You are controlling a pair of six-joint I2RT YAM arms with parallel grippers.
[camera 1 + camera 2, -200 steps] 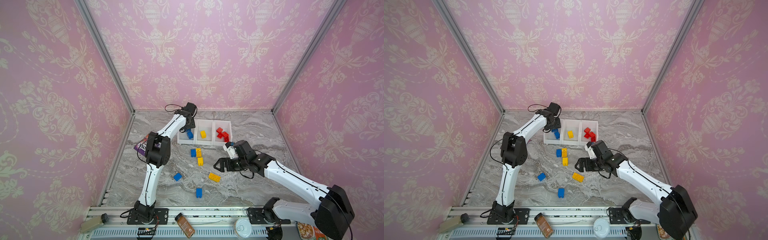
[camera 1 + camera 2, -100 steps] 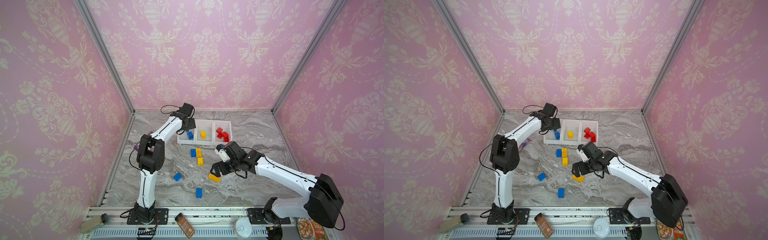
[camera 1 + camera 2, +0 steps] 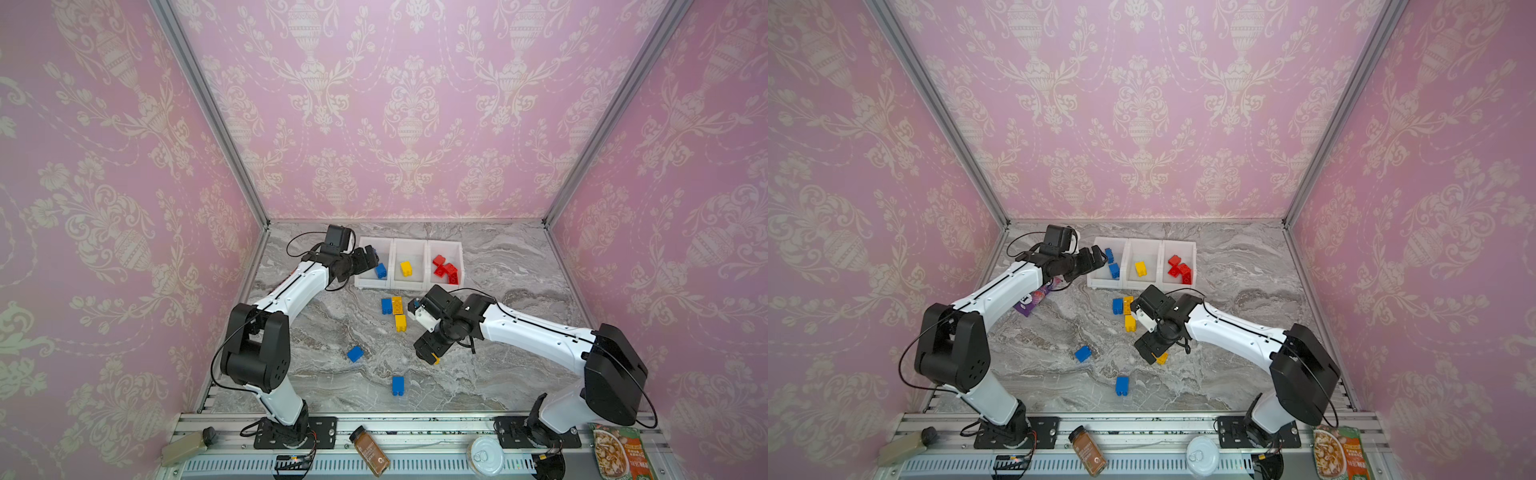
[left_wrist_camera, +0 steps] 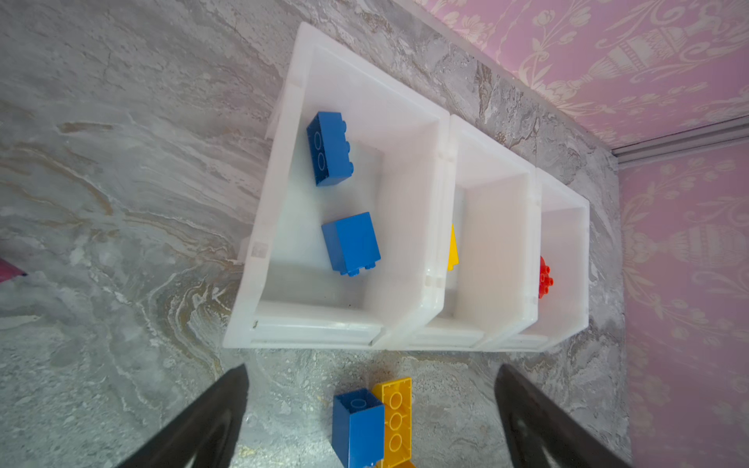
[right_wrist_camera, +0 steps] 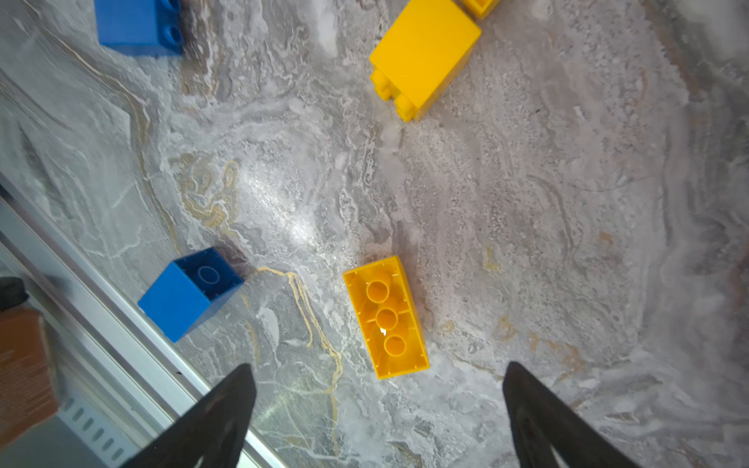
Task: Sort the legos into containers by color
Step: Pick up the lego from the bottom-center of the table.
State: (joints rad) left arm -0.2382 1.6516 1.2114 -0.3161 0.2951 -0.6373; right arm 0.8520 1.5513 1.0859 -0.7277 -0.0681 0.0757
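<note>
Three pink patterned walls (image 3: pixel 411 104) box a grey marble tabletop (image 3: pixel 498 257); my left gripper (image 4: pixel 371 370) hangs spread and empty by the blue end of the containers (image 3: pixel 409 249), my right gripper (image 3: pixel 427 352) tilts down, spread, over an upturned yellow lego (image 5: pixel 385 320), other legos (image 3: pixel 397 385) loose mid-table.

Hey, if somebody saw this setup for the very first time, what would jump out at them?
Probably the pink ornamented wallpaper enclosing the marble table on three sides. Next, the three white containers at the back, holding blue, yellow and red legos apart by colour, and the right gripper open over a loose yellow lego at mid-table.
</note>
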